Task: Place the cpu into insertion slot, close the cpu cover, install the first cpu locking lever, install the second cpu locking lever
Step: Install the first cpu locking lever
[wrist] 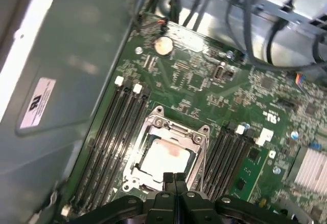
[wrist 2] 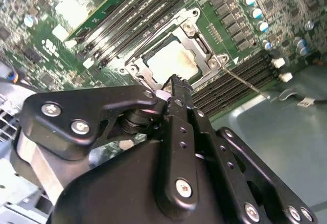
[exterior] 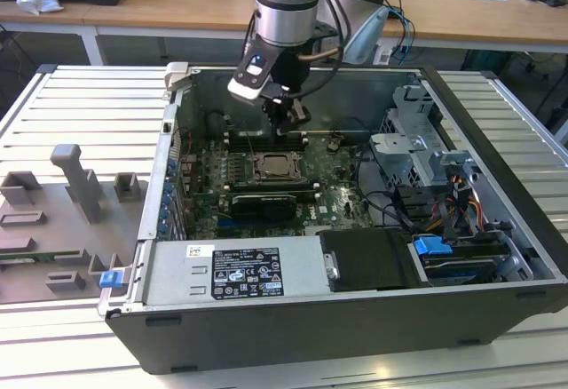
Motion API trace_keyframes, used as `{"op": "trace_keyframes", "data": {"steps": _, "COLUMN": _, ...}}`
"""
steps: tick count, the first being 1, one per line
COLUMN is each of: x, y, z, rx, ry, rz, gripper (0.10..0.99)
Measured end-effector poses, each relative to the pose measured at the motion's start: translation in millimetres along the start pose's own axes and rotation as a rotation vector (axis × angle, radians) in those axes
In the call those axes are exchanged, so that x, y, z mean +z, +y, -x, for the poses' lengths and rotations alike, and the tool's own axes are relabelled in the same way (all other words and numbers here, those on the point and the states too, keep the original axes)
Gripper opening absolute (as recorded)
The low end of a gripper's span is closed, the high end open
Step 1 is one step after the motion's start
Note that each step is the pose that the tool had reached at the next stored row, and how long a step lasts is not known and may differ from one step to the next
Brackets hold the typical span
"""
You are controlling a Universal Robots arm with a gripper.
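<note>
Gripper (exterior: 286, 123) over the insertion slot (exterior: 275, 167), cpu (wrist: 166, 157) already seated.

Fingers pressed together in both wrist views, nothing pinched that I can see; tips hang just above the slot's near edge. Cpu lies flat in the slot and the cpu cover (wrist: 176, 129) looks to be down, framing it, pale top showing thru the window. One thin wire lever (wrist 2: 245, 82) sticks out beside the slot over the memory slots (wrist: 110, 132), looks unlatched, can't confirm. Handling (my read): chip is light, rigid, slick metal top, fragile underside, so take it by the edges only. Cover is thin stiff sheet, hinged, so push on the frame, not the window. Lever is springy wire, so hook it near the free end. PC case (exterior: 311, 336) holds the green board (wrist: 204, 91) w/ slot, plus cables and a drive cage.
</note>
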State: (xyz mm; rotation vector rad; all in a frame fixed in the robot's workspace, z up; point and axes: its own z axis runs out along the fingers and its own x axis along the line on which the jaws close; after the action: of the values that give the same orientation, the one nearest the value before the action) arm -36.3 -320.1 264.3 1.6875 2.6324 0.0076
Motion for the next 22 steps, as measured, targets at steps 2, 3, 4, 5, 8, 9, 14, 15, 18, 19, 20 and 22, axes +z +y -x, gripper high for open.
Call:
{"op": "trace_keyframes", "data": {"steps": 2, "x": 0.0, "y": 0.0, "z": 0.0, "rx": -0.046, "ry": 0.0006, "rz": 0.0, "gripper": 0.106}}
{"op": "trace_keyframes", "data": {"steps": 3, "x": 0.0, "y": 0.0, "z": 0.0, "rx": -0.082, "ry": 0.001, "rz": 0.001, "gripper": 0.106}}
{"op": "trace_keyframes", "data": {"steps": 4, "x": 0.0, "y": 0.0, "z": 0.0, "rx": -0.096, "ry": 0.0011, "rz": 0.001, "gripper": 0.106}}
{"op": "trace_keyframes", "data": {"steps": 5, "x": 0.0, "y": 0.0, "z": 0.0, "rx": -0.118, "ry": 0.0014, "rz": 0.001, "gripper": 0.106}}
{"op": "trace_keyframes", "data": {"steps": 8, "x": 0.0, "y": 0.0, "z": 0.0, "rx": -0.198, "ry": 0.0024, "rz": 0.002, "gripper": 0.106}}
{"op": "trace_keyframes", "data": {"steps": 9, "x": 0.0, "y": 0.0, "z": 0.0, "rx": -0.233, "ry": 0.0028, "rz": 0.002, "gripper": 0.106}}
{"op": "trace_keyframes", "data": {"steps": 14, "x": 0.1, "y": 0.0, "z": 0.0, "rx": -0.332, "ry": 0.0049, "rz": 0.004, "gripper": 0.106}}
{"op": "trace_keyframes", "data": {"steps": 15, "x": 0.1, "y": 0.0, "z": 0.0, "rx": -0.345, "ry": 0.0051, "rz": 0.004, "gripper": 0.106}}
{"op": "trace_keyframes", "data": {"steps": 18, "x": 0.1, "y": 0.0, "z": 0.1, "rx": -0.387, "ry": 0.0077, "rz": 0.005, "gripper": 0.106}}
{"op": "trace_keyframes", "data": {"steps": 19, "x": 0.1, "y": 0.0, "z": 0.0, "rx": -0.413, "ry": 0.0101, "rz": 0.007, "gripper": 0.106}}
{"op": "trace_keyframes", "data": {"steps": 20, "x": 0.2, "y": 0.0, "z": 0.0, "rx": -0.432, "ry": 0.0107, "rz": 0.007, "gripper": 0.106}}
{"op": "trace_keyframes", "data": {"steps": 22, "x": 0.3, "y": 0.1, "z": 0.0, "rx": -0.468, "ry": 0.0113, "rz": 0.008, "gripper": 0.106}}
